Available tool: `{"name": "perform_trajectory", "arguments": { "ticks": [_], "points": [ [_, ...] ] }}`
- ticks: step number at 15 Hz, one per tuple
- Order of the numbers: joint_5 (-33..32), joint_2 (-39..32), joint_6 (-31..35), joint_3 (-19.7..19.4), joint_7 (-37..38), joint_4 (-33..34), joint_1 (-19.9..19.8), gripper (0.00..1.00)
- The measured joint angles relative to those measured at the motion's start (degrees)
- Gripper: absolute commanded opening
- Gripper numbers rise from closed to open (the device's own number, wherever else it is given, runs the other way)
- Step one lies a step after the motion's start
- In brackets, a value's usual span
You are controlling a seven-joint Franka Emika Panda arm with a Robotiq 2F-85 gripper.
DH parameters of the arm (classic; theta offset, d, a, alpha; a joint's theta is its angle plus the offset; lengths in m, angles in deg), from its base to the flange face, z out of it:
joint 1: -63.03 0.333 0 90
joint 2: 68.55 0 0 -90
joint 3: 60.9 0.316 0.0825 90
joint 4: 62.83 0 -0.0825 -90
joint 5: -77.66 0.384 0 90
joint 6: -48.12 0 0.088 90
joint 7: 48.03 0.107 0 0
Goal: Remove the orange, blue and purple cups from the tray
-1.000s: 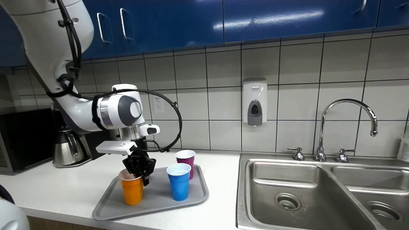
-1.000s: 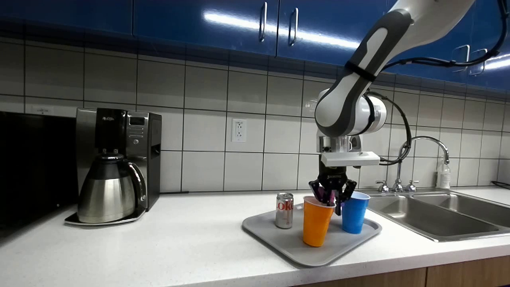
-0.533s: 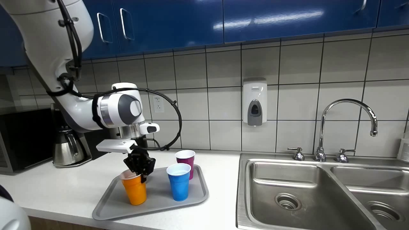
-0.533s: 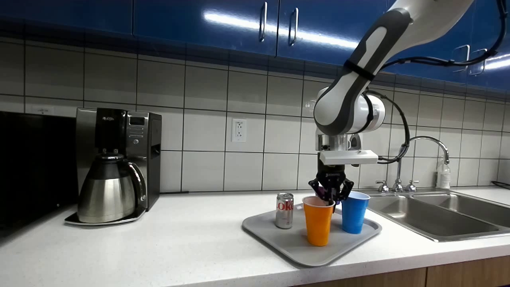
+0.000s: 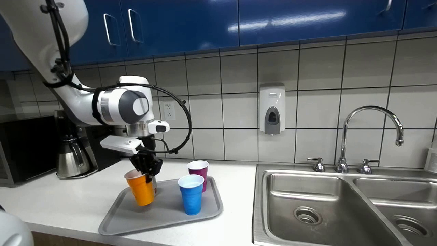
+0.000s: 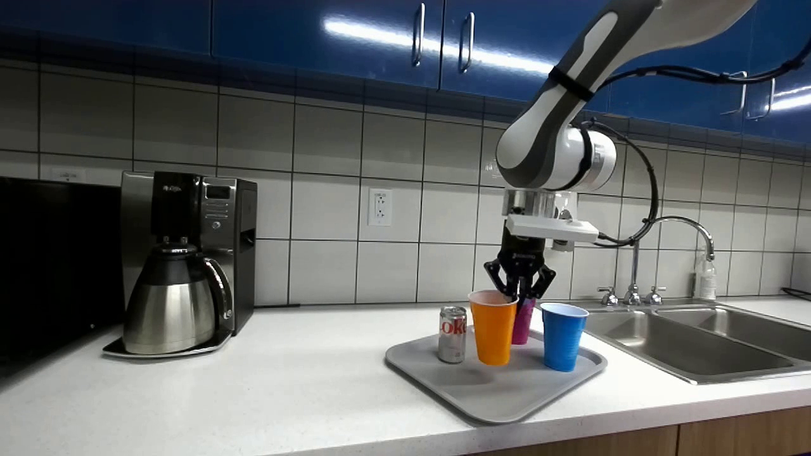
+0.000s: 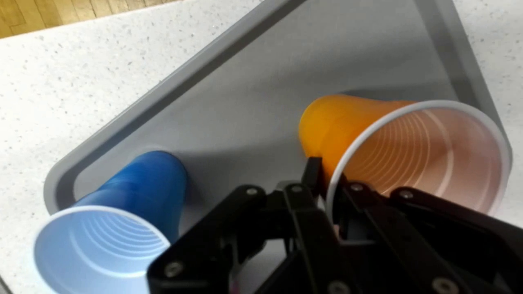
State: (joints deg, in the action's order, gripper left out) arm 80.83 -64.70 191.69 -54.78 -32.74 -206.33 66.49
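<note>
My gripper [image 7: 329,183] is clamped together on the side of the orange cup [image 7: 396,151], one tip inside the rim, one outside. The cup leans, hanging just above the gray tray [image 7: 229,106], right of centre in the wrist view. The blue cup [image 7: 118,222] stands on the tray at lower left, apart from the orange one. White counter [image 7: 102,73] fills the upper left to a front edge, with wood [image 7: 41,14] beyond in the corner. In an exterior view the purple cup [image 6: 523,326] stands on the tray, partly hidden by my gripper, with a soda can [image 6: 452,335] on the tray's left part. The tray's front corner comes close to the counter's edge; counter runs broadly across the lower left to a coffee maker [image 6: 222,244]. In an exterior view a narrow strip of counter separates tray and sink [image 5: 260,201], lower right. Tiled wall [image 5: 239,109] rises behind, with blue cupboards [image 5: 187,24] along the top.
</note>
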Motion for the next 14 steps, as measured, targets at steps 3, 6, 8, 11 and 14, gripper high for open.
{"name": "perform_trajectory", "arguments": {
  "ticks": [3, 6, 8, 11, 14],
  "points": [
    [3.07, 3.14, -0.29, 0.00, -2.09, -0.25, 0.40, 0.02],
    [4.93, 5.47, -1.05, 0.03, -2.76, -0.39, 1.50, 0.02],
    [5.77, 6.61, -1.67, 0.21, -2.76, -0.40, 2.76, 0.02],
    [6.63, 8.02, -2.47, 1.19, -2.56, -0.40, 4.62, 0.02],
    [6.80, 8.96, -2.77, 2.80, -1.33, -0.40, 6.26, 0.02]
  ]
}}
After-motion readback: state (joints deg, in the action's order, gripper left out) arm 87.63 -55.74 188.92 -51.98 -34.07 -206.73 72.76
